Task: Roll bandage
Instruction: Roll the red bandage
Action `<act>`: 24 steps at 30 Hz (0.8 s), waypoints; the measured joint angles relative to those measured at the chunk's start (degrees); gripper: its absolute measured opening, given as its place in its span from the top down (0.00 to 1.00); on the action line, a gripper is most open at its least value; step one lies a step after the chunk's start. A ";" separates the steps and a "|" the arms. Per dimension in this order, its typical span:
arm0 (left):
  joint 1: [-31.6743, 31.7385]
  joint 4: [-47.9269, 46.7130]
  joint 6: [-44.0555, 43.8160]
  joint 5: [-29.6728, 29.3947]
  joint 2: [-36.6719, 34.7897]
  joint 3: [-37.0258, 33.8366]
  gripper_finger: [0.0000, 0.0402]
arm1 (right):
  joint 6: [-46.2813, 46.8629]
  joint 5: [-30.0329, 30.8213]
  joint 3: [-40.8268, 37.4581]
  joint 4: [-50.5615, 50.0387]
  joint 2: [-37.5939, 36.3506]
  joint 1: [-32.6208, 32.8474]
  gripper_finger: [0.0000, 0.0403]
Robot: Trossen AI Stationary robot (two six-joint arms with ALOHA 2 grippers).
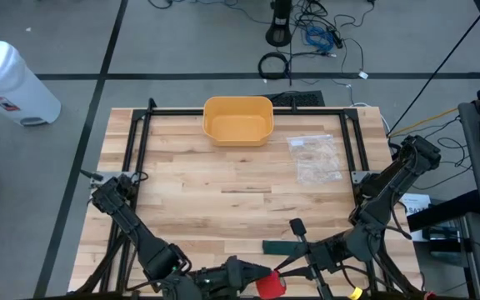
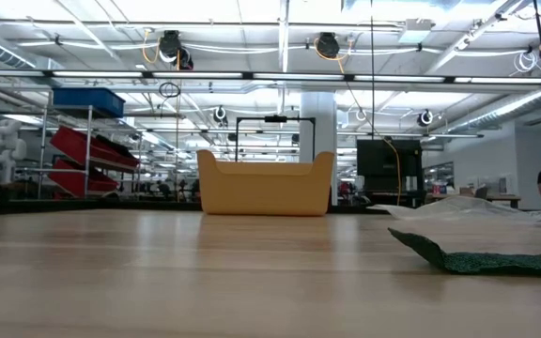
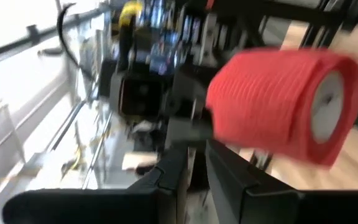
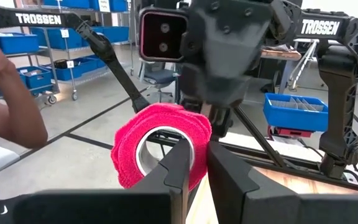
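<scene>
1. Where both arms meet at the near edge of the worktop point(image 1: 207, 200), the red roll point(image 3: 266, 99) hangs in the air btwn them, off the wood. Its hollow white core shows at the end.
2. R gripper point(image 4: 194, 165): jaws almost together, w/ the roll's wall pinched btwn them, one finger at the core side and one outside.
3. L gripper point(image 3: 197, 168): comes at the roll from the opposite side, tips touching its outer wrap. Jaws stand w/ only a thin gap; can't tell if they clamp the wrap or just sit against it.
4. Just beyond the grippers, a dark green strip point(image 1: 283, 247) lies flat on the wood, right of centre. Its left end curls up slightly in the low view.
5. Mid-worktop is bare planks. Farther back on the right, a clear plastic bag point(image 1: 315, 158) lies flat, well apart from the strip.
6. At the far edge, approx centre, a yellow bin point(image 1: 237, 119) stands upright; nothing shows inside it from above.
7. Off the worktop, on the floor at far left, stands a white container point(image 1: 7, 79). Cables point(image 1: 307, 37) lie on the floor past the far edge.
8. In the R wrist view a person's arm point(image 4: 11, 106) shows in the room beyond, apart from both grippers.
</scene>
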 joint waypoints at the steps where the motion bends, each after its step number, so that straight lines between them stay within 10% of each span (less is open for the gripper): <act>1: -0.21 0.01 -0.02 -2.12 0.00 0.00 0.84 | 0.00 0.00 0.00 -0.09 0.00 0.00 0.90; 16: -7.71 1.09 -24.70 -18.17 0.00 0.00 0.84 | -1.15 0.04 0.00 -0.07 0.00 -0.09 0.90; 24: -9.64 -21.12 -52.22 -18.86 0.00 0.00 0.84 | -3.06 0.15 0.00 2.24 0.00 -0.17 0.90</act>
